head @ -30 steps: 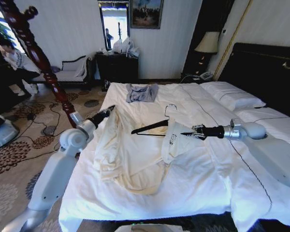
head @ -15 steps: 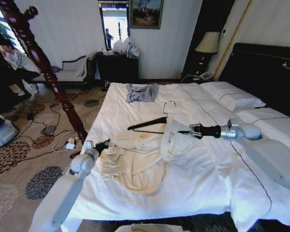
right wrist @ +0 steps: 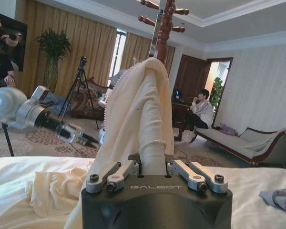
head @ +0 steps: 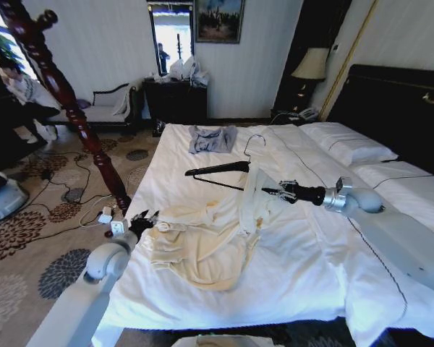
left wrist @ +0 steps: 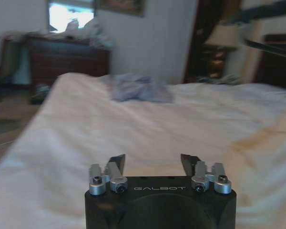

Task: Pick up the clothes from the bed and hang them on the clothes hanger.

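The clothes [head: 202,242], a cream robe, lie crumpled on the bed [head: 296,289] near its left side. One end of the robe rises to my right gripper [head: 271,191], which is shut on the fabric and holds it above the duvet. In the right wrist view the cream fabric [right wrist: 138,105] stands up between the fingers of the right gripper [right wrist: 151,166]. The black clothes hanger [head: 218,170] hangs tilted from that lifted fabric, its hook [head: 254,140] pointing up. My left gripper [head: 146,220] is low at the bed's left edge, beside the robe. The left gripper [left wrist: 152,162] is open and holds nothing.
A small grey-blue garment [head: 212,138] lies at the far end of the bed. A reddish-brown wooden post [head: 65,94] stands left of the bed, with cables [head: 105,213] on the carpet by its foot. Pillows [head: 347,144] and the dark headboard [head: 405,101] are on the right.
My left gripper let go of the robe and dropped to the bed's left edge; that side of the robe fell onto the duvet. The right gripper moved slightly left, lifting the hanger higher.
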Robot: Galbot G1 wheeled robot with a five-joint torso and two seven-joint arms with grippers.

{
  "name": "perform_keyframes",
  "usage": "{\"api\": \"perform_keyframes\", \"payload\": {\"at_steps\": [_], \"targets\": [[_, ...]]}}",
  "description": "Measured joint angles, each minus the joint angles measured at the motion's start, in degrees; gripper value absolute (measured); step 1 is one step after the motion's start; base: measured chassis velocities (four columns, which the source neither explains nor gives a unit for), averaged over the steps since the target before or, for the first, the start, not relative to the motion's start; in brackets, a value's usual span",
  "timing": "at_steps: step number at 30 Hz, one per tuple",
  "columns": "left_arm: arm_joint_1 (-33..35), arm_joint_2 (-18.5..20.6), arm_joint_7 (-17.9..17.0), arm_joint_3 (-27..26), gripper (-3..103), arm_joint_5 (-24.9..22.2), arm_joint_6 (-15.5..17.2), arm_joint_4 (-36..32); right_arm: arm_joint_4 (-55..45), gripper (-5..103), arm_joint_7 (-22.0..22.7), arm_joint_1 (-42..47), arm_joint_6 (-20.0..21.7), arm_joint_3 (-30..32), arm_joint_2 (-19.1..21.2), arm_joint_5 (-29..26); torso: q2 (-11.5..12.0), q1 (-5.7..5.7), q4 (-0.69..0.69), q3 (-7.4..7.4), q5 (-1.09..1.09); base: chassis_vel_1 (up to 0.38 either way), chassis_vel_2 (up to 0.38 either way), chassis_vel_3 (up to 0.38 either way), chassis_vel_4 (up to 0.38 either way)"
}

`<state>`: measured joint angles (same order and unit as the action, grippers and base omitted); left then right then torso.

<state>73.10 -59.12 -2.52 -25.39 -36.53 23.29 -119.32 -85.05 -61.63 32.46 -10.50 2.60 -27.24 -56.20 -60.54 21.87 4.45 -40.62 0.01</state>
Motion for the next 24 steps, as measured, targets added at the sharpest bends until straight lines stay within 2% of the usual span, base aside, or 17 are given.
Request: {"api": "perform_keyframes", "payload": {"at_steps": [1,2,4,5,7,9,14,24], "targets": [[-0.1,-0.5,0.6,1.5,76,0.8,-1.1,0.2,-0.3,20,0.3,-0.2,0.0,-0.1,0.1,-0.6,0.0,0.0,0.0,0.0,0.0,0.0,0.0,0.0,0.0],[-0.6,-1.1,0.7,3.0,76,1.5,-1.9,0.8,-0.7,20,0.7,-0.3,0.0,-0.2,0.2,-1.4,0.0,0.0,0.0,0.0,-0.01,0.0,0.0,0.0,0.0],[-1.7,-2.5,0.7,6.3,87,2.0,-3.1,2.1,-1.9,20,1.9,-0.4,0.2,-0.4,0.4,-3.4,0.0,0.01,0.02,-0.01,-0.01,0.0,0.0,0.0,0.0],[-1.7,-2.5,0.7,6.3,87,2.0,-3.1,2.1,-1.9,20,1.9,-0.4,0.2,-0.4,0.4,-3.4,0.0,0.01,0.02,-0.01,-0.01,0.0,0.0,0.0,0.0],[-2.3,-3.7,0.8,8.8,96,1.7,-3.7,2.5,-3.2,20,2.9,-0.4,0.4,-0.4,0.7,-4.8,0.0,0.02,0.01,-0.01,-0.01,0.0,0.0,0.0,0.0],[-3.0,-4.7,0.8,11.5,99,0.5,-4.1,3.1,-4.3,20,3.3,-0.3,0.4,-0.4,1.0,-5.2,0.0,0.01,0.0,-0.01,0.0,0.0,0.0,0.0,0.0],[-4.4,-7.4,-0.6,15.5,100,-2.2,-4.3,4.6,-5.7,20,3.8,-0.5,0.7,-0.6,1.2,-5.3,0.0,0.01,0.01,-0.01,0.0,0.0,0.0,0.0,0.0],[-6.9,-12.9,-5.4,20.7,100,-3.0,-3.5,9.5,-6.7,20,4.0,-0.8,1.1,-0.9,1.2,-5.3,0.0,0.01,0.0,-0.01,0.01,0.0,0.0,0.0,0.0]]}}
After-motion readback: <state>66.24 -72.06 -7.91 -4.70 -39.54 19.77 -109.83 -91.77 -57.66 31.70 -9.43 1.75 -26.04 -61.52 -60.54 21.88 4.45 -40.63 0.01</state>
